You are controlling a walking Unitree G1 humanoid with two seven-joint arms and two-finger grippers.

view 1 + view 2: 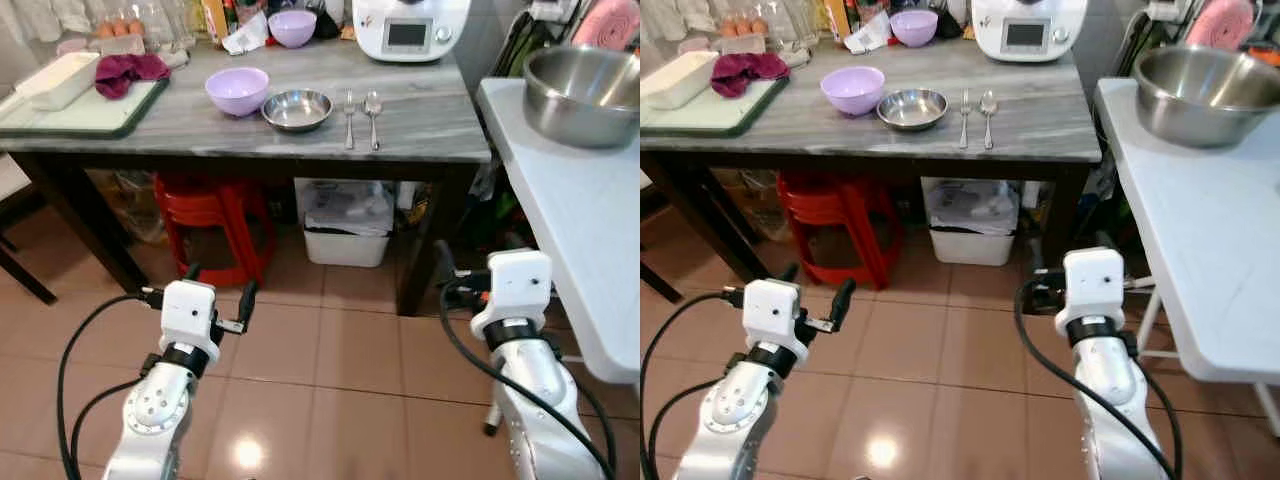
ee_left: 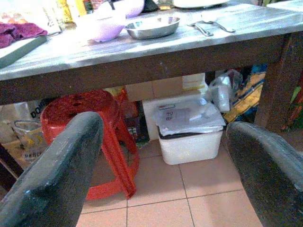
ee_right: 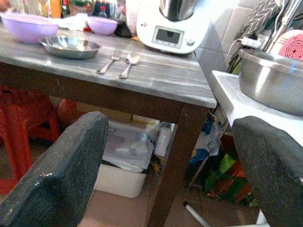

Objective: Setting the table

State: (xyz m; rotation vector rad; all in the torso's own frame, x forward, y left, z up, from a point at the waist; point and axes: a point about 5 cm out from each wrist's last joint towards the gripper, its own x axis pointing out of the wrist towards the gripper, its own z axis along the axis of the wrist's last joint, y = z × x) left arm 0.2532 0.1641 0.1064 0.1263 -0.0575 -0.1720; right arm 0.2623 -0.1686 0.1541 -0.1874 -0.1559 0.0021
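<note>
some legible letters on a bag under the table

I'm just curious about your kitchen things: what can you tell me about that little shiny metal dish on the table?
The small metal dish is round, shallow and looks like polished steel, with a flat rim and nothing inside. It sits upright on the grey marbled tabletop, near the front edge. The lilac bowl stands right beside it, about touching; the fork and spoon lie apart on its other side.

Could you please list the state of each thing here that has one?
Left gripper: open, empty.
Right gripper: open, empty.
Purple bowl: upright, empty.
Steel dish: upright, empty.
Fork: lying flat beside spoon.
Large steel bowl: upright on white counter.
</note>
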